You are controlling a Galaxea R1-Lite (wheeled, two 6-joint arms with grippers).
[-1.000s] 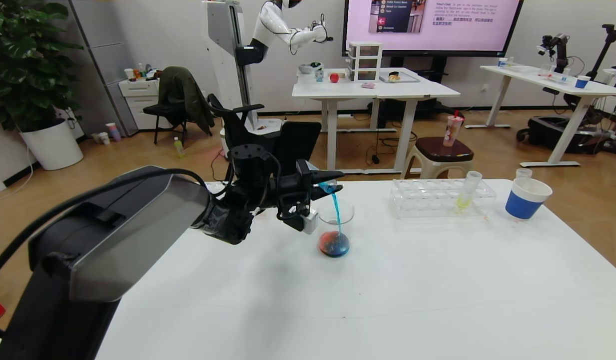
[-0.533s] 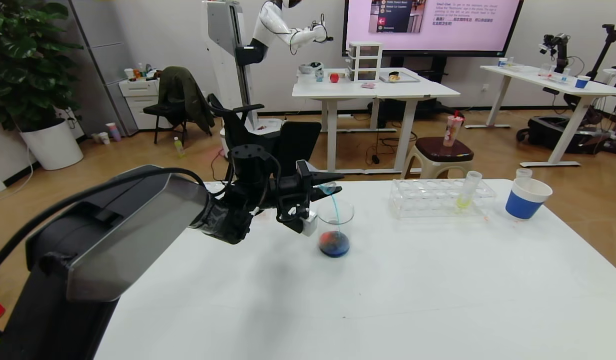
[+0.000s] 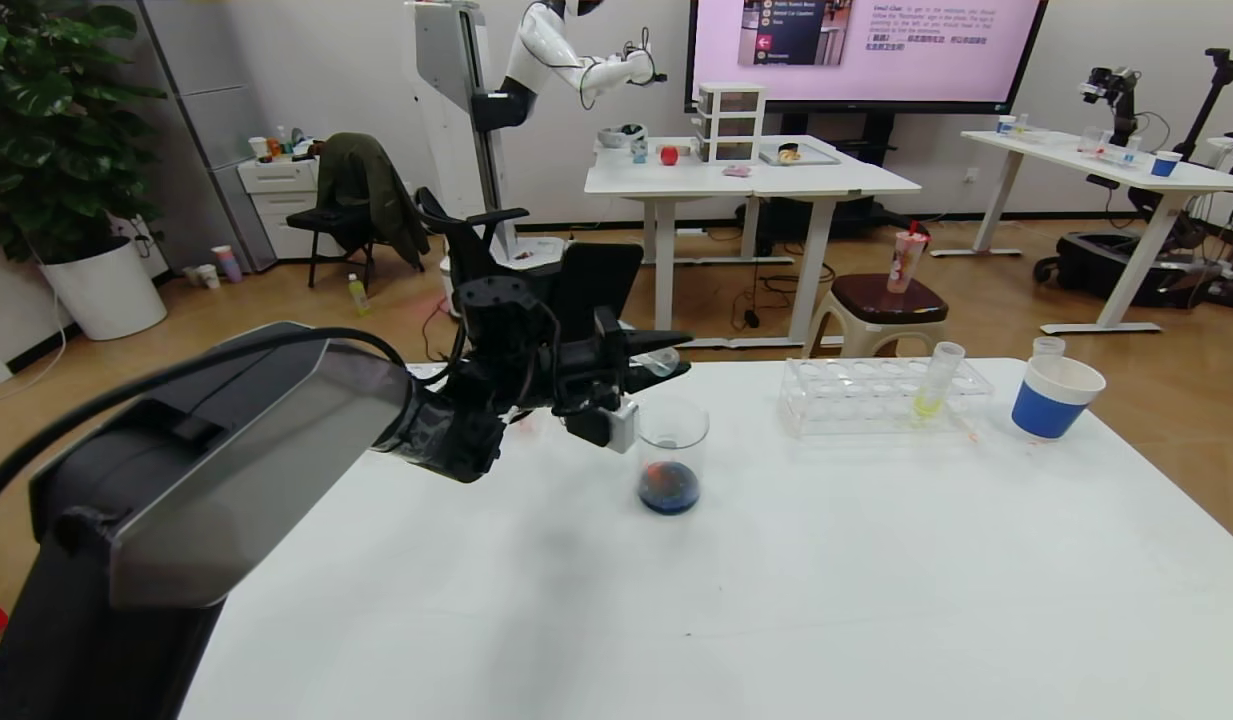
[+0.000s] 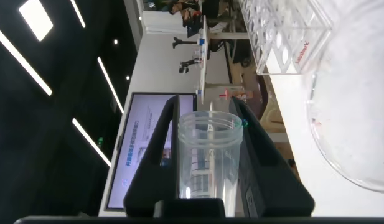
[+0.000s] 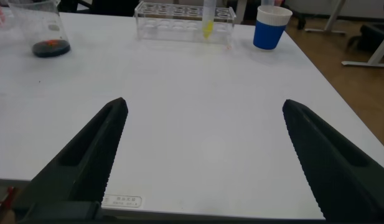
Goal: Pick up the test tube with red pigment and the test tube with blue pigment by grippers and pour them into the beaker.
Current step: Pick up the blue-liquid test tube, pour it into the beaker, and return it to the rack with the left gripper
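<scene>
Left gripper point(image 3: 666, 362) pinches the emptied test tube with blue pigment point(image 4: 210, 158) tipped above the beaker point(image 3: 670, 456); right gripper point(image 5: 204, 155) spread, idle over the tabletop point(image 3: 776, 580). Pouring looks complete; next, likely righting and returning the tube.

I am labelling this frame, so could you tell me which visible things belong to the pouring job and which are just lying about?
Job:
left gripper
test tube with blue pigment, now emptied
beaker

Lying about:
tube rack
yellow-liquid tube
paper cup
right gripper, open, idle
</scene>
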